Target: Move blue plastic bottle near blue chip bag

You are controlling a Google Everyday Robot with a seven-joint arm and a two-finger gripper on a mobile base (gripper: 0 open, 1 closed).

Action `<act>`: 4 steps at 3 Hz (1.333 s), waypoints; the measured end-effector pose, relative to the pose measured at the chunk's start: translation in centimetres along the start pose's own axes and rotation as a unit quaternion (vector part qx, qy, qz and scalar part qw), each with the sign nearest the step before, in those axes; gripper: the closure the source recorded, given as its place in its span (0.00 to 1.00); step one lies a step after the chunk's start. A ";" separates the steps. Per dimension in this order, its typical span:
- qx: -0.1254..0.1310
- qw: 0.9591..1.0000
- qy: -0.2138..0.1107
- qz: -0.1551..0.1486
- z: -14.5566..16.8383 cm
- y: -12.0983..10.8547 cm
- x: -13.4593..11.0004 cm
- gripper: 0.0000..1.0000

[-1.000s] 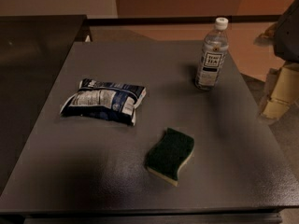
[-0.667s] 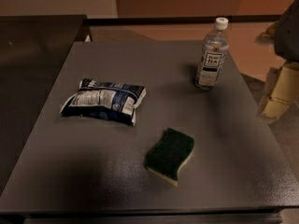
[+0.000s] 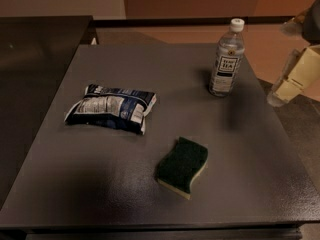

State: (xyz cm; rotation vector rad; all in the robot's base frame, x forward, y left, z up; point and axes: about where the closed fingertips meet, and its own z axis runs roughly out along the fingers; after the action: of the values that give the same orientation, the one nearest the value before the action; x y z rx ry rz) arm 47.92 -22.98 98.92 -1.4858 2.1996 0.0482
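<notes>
The blue plastic bottle (image 3: 227,59) stands upright at the far right of the dark grey table (image 3: 165,109), with a white cap and a dark-and-white label. The blue chip bag (image 3: 111,108) lies flat at the left middle of the table, well apart from the bottle. My gripper (image 3: 292,79) shows as cream-coloured parts at the right edge of the view, beyond the table's right side, to the right of the bottle and a little lower. It touches nothing.
A green-and-yellow sponge (image 3: 183,166) lies at the front middle of the table, below and to the right of the bag. A dark counter (image 3: 35,49) adjoins the table on the left. Orange-brown floor lies behind and to the right.
</notes>
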 end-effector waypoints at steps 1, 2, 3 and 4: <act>0.002 0.997 -0.063 0.038 0.6 -3.1 -0.4 0.00; -0.005 0.991 -0.118 0.061 2.4 -5.5 -1.3 0.00; -0.010 0.984 -0.156 0.079 4.7 -7.0 -1.9 0.00; -0.019 0.978 -0.184 0.094 7.2 -7.7 -2.3 0.00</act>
State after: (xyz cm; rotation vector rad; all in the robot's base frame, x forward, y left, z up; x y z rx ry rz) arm 58.09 -22.07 95.31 -1.1715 2.0318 0.3975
